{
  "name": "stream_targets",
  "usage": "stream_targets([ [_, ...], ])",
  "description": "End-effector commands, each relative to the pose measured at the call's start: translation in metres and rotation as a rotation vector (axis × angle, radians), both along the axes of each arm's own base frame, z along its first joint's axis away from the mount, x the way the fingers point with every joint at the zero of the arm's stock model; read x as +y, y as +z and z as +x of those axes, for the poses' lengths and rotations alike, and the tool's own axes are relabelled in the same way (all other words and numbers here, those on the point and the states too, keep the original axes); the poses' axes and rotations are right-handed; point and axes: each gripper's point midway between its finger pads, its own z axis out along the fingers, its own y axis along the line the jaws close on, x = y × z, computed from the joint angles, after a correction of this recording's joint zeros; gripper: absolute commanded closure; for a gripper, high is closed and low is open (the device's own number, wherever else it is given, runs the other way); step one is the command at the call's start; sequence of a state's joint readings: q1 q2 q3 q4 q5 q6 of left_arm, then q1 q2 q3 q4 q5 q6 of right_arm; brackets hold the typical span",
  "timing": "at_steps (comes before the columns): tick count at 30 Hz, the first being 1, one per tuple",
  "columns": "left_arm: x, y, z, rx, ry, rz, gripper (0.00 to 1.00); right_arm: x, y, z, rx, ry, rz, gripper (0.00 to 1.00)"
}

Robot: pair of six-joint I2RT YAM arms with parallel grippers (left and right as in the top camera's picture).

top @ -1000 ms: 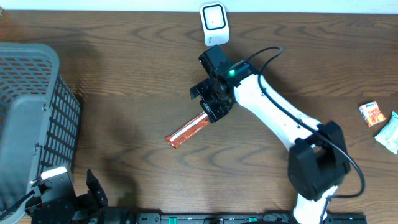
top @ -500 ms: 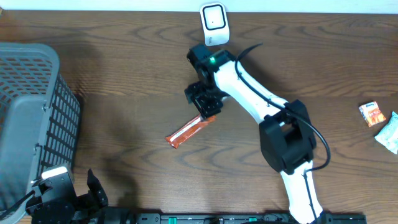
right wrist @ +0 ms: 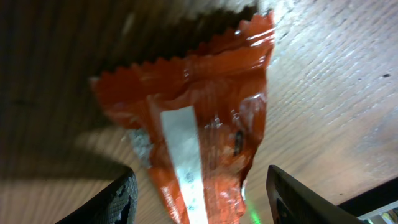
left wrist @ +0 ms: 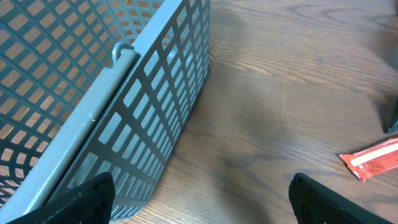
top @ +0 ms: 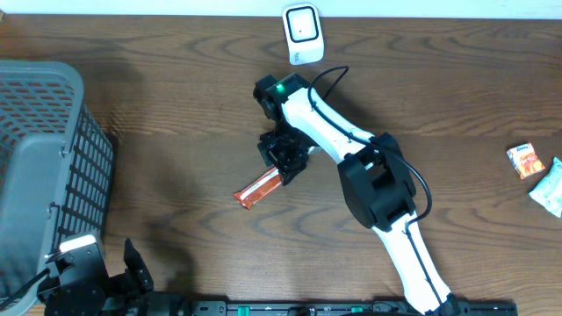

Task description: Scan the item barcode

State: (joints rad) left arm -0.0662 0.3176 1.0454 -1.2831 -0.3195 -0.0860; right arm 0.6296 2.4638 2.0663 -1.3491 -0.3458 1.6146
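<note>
Right gripper (top: 284, 165) hangs over the snack bar (top: 256, 189)'s upper-right end.
Bar slants lower left to upper right; jaws part-open astride it, gripping nothing. Left gripper (left wrist: 202, 202), wide open and empty, is far off.

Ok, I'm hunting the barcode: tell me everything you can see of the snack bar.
The snack bar is a slim packet of glossy, crinkled orange-red film with a pale lengthwise strip and a serrated end seam. It lies flat and slanted on the wooden table, its upper end inside the open right gripper; contact unclear. No barcode visible.
</note>
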Motion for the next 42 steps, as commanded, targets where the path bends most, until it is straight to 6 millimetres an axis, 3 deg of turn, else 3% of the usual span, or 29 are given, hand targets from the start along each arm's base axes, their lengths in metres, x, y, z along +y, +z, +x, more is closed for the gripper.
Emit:
stream_targets([
  [1, 0.001, -0.001, -0.001, -0.002, 0.006, -0.004, 0.10, 0.005, 0.004, 0.007, -0.019, -0.027, 0.013, 0.38],
  [9, 0.001, -0.001, -0.001, -0.002, 0.006, -0.004, 0.10, -0.004, -0.003, 0.017, -0.025, -0.055, 0.006, 0.39],
  [14, 0.001, -0.001, -0.001, -0.002, 0.006, -0.004, 0.10, -0.006, -0.018, 0.014, 0.002, -0.054, -0.017, 0.42],
  [16, 0.001, -0.001, -0.001, -0.002, 0.006, -0.004, 0.10, -0.007, -0.028, 0.011, 0.020, -0.053, -0.027, 0.52],
  [19, 0.001, -0.001, -0.002, -0.002, 0.006, -0.004, 0.10, -0.010, -0.042, 0.007, 0.050, -0.039, -0.043, 0.76],
  [22, 0.001, -0.001, -0.001, -0.002, 0.006, -0.004, 0.10, -0.012, -0.047, 0.010, 0.031, 0.004, -0.032, 0.96],
  [26, 0.001, -0.001, -0.002, -0.001, 0.006, -0.004, 0.10, -0.007, -0.040, 0.021, -0.017, 0.073, 0.018, 0.98],
  [32, 0.001, -0.001, -0.002, -0.002, 0.006, -0.004, 0.10, 0.021, -0.002, 0.059, -0.219, 0.298, 0.174, 0.99],
  [36, 0.001, -0.001, -0.002, -0.001, 0.006, -0.004, 0.10, 0.051, 0.040, 0.087, -0.422, 0.478, 0.286, 0.99],
  [42, 0.001, -0.001, -0.002, -0.001, 0.006, -0.004, 0.10, 0.086, 0.124, 0.119, -0.772, 0.760, 0.380, 0.99],
])
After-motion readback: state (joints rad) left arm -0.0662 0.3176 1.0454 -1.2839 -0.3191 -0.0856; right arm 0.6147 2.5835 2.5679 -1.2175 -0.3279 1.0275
